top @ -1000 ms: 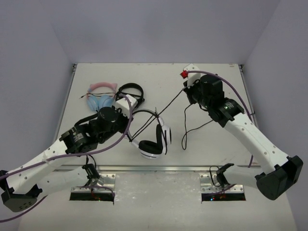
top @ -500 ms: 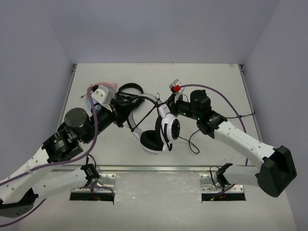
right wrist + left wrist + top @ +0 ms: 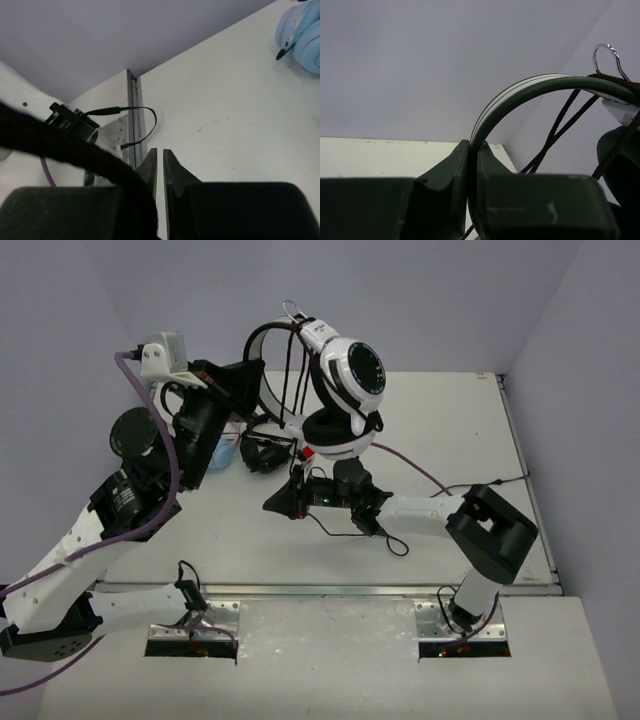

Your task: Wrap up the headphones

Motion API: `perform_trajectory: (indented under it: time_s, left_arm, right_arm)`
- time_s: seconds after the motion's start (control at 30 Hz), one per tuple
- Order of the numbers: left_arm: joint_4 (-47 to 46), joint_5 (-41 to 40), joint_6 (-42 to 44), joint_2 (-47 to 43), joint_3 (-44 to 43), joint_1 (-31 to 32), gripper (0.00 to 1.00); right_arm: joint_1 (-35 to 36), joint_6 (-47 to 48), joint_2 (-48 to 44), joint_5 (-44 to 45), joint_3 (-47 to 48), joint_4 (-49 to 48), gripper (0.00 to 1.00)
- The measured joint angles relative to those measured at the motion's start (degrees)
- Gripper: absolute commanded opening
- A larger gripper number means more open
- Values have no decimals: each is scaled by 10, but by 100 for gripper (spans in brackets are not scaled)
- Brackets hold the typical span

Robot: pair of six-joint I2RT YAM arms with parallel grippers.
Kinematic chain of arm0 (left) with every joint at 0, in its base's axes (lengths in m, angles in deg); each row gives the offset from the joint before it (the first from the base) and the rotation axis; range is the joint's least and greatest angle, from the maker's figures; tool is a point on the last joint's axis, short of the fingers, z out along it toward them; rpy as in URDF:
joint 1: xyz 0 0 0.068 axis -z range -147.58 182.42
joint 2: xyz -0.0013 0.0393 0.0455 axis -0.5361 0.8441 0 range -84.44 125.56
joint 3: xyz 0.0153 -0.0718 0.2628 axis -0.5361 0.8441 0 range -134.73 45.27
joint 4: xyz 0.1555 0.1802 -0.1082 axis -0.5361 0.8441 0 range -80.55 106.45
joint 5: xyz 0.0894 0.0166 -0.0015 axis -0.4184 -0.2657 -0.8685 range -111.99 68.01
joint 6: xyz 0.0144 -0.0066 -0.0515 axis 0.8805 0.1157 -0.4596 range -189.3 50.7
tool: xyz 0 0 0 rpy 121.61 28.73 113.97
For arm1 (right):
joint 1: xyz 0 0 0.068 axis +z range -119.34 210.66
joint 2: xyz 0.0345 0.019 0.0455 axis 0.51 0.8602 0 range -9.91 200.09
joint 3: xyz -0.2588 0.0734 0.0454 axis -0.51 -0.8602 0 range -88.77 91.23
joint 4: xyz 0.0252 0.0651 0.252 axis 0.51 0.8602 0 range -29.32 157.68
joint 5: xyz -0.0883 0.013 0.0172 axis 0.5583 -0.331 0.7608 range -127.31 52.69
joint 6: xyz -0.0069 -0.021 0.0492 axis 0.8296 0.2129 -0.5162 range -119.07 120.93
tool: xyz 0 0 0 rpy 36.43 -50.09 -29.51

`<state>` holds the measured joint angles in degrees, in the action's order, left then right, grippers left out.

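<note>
since a moment ago the headphones (image 3: 345, 380) have gone higher up in the air, the left claw (image 3: 472, 160) clamped on their headband; their black cable (image 3: 296, 380) hangs down. lower down, well above the bench, the right claw (image 3: 160, 165) has its jaws a sliver apart, holding nothing i can see

Raised headphones (image 3: 345, 380) and dangling cable (image 3: 297, 390) block the centre.

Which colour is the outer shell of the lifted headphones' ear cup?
White, with a black round centre, on the headphones; the top external view shows it best.
</note>
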<state>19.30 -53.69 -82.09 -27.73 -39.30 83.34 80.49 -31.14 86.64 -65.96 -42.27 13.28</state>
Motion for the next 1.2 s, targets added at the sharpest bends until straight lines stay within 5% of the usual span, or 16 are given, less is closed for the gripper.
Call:
perform_trajectory:
  time_s: [0.27, 0.47, 0.63, 0.93, 1.03, 1.2]
  left_arm:
    - [25, -161, 10, 137, -97, 0, 1]
    - [31, -229, 37, 199, -108, 0, 0]
    - [18, -279, 46, 218, -108, 0, 0]
    - [11, -329, -20, 223, -108, 0, 0]
    - [11, -348, -27, 223, -108, 0, 0]
    - [8, -386, -26, 223, -108, 0, 0]
  right_arm:
    - [49, -14, 2, 34, -63, -67, 6]
    - [58, -7, -80, 68, -162, -56, 7]
    - [84, -3, -176, 92, -224, -60, 13]
    - [100, -17, -256, 125, -270, -67, 1]
    - [108, -27, -259, 143, -287, -68, 12]
    - [151, -31, -271, 184, -314, -50, 12]
